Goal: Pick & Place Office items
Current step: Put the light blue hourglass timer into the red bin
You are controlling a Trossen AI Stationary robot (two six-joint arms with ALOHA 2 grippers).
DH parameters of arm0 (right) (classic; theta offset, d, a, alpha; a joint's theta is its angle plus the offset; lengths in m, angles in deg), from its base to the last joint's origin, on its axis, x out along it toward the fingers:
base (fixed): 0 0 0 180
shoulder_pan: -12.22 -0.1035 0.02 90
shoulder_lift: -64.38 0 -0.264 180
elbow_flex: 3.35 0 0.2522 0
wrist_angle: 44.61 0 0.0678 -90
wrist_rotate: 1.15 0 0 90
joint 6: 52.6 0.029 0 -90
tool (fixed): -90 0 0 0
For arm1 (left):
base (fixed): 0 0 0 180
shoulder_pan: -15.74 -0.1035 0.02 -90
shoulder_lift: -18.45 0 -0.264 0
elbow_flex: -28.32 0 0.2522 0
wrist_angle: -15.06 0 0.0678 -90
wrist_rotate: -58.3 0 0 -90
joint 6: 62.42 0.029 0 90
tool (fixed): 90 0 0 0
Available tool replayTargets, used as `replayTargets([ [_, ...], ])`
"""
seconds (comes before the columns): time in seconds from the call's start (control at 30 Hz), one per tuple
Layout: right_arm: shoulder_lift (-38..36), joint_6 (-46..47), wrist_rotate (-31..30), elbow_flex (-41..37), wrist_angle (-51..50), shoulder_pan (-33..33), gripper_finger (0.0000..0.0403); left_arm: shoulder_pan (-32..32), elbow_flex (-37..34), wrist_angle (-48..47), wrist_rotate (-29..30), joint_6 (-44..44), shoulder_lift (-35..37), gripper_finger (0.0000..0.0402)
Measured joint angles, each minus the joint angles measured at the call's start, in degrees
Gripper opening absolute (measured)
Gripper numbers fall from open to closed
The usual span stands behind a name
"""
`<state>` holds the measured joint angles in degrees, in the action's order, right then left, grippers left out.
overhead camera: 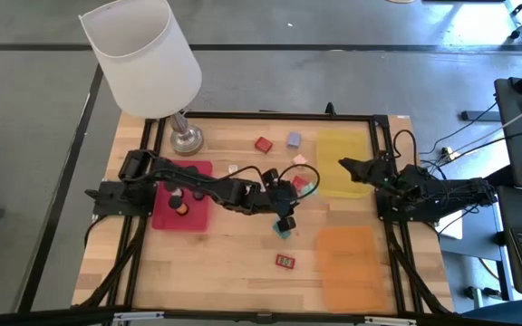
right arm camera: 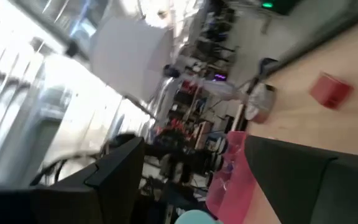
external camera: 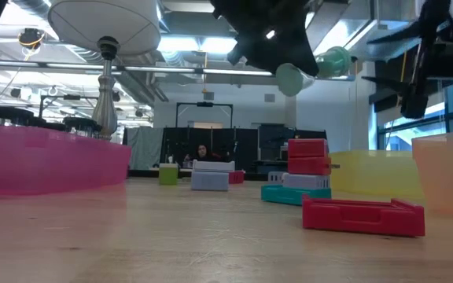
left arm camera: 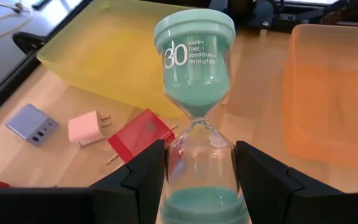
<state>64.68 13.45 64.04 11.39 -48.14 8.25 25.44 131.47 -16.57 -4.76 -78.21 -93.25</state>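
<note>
A teal sandglass (left arm camera: 194, 74) marked 30 minutes hangs in the air over the table's middle, with my left gripper (left arm camera: 199, 168) shut on it; in the high view the gripper (overhead camera: 290, 190) reaches in from the left. The low view shows the sandglass (external camera: 314, 67) high above the wood. Below it lie a red plug block (left arm camera: 143, 135), a pink plug (left arm camera: 87, 127) and a lavender block (left arm camera: 33, 124). My right gripper (overhead camera: 347, 166) waits open above the yellow tray's middle. My left gripper pinches the sandglass between its two fingers (left arm camera: 146, 177), on opposite sides of the glass bulb nearest the wrist (left arm camera: 197, 155). The fingers slant down from the table's left and lie along the sandglass. It sticks out beyond the fingertips, lifted clear of the table.
A yellow tray (overhead camera: 344, 154) lies at the far right and an orange tray (overhead camera: 347, 263) at the near right. A red tray (overhead camera: 193, 217) with small pieces sits at the left, beside a white-shaded lamp (overhead camera: 143, 54). Flat red (overhead camera: 285, 262) and teal (overhead camera: 284, 232) pieces lie near the middle.
</note>
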Motion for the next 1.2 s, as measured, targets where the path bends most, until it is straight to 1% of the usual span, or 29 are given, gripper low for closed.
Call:
replayTargets([
  [0.1, 0.0, -5.4, 2.2, 1.8, 0.0, 0.0, 0.0281, -0.5, 0.0, -0.2, -0.7, -1.0, 0.0, 0.0173],
  [0.2, 0.0, -10.3, 3.9, 4.9, -0.8, 0.0, 0.0281, -1.1, 0.0, 0.2, -1.2, -6.5, 0.0, 0.0173],
  [0.3, 0.5, -15.4, 6.8, 9.4, -5.9, 0.0, 0.0281, -1.6, 0.6, 0.1, -2.7, -13.9, 0.0, 0.0173],
  [0.37, 1.8, -18.2, 8.7, 12.7, -11.5, 0.0, 0.0281, -1.9, 0.8, 1.8, -4.7, -16.5, 0.0, 0.0173],
  [0.5, 7.3, -25.2, 13.1, 19.2, -21.9, 0.0, 0.0281, -2.4, 0.9, 7.2, -9.3, -17.9, -0.1, 0.0173],
  [0.6, 13.3, -31.9, 17.3, 23.6, -26.6, 0.0, 0.0281, -2.4, 0.9, 11.3, -11.6, -18.0, -0.1, 0.0173],
  [0.77, 22.5, -43.8, 25.6, 29.8, -29.1, 0.0, 0.0281, -2.2, 0.9, 13.0, -11.7, -19.2, -0.1, 0.0173],
  [0.83, 25.2, -48.1, 27.9, 31.9, -30.3, 0.0, 0.0281, -2.2, 0.9, 13.0, -11.7, -20.6, -0.1, 0.0173],
  [0.97, 29.4, -53.4, 30.1, 35.2, -32.6, 0.0, 0.0282, -1.6, 0.9, 13.0, -11.7, -22.4, -0.1, 0.0173],
  [1.07, 31.7, -56.0, 30.2, 36.7, -33.5, 0.0, 0.0283, -1.1, 0.9, 13.0, -11.7, -22.5, -0.1, 0.0173],
  [1.2, 34.3, -56.3, 30.4, 37.3, -33.5, 0.0, 0.0299, -1.1, 0.9, 13.0, -11.7, -22.3, -0.1, 0.0173],
])
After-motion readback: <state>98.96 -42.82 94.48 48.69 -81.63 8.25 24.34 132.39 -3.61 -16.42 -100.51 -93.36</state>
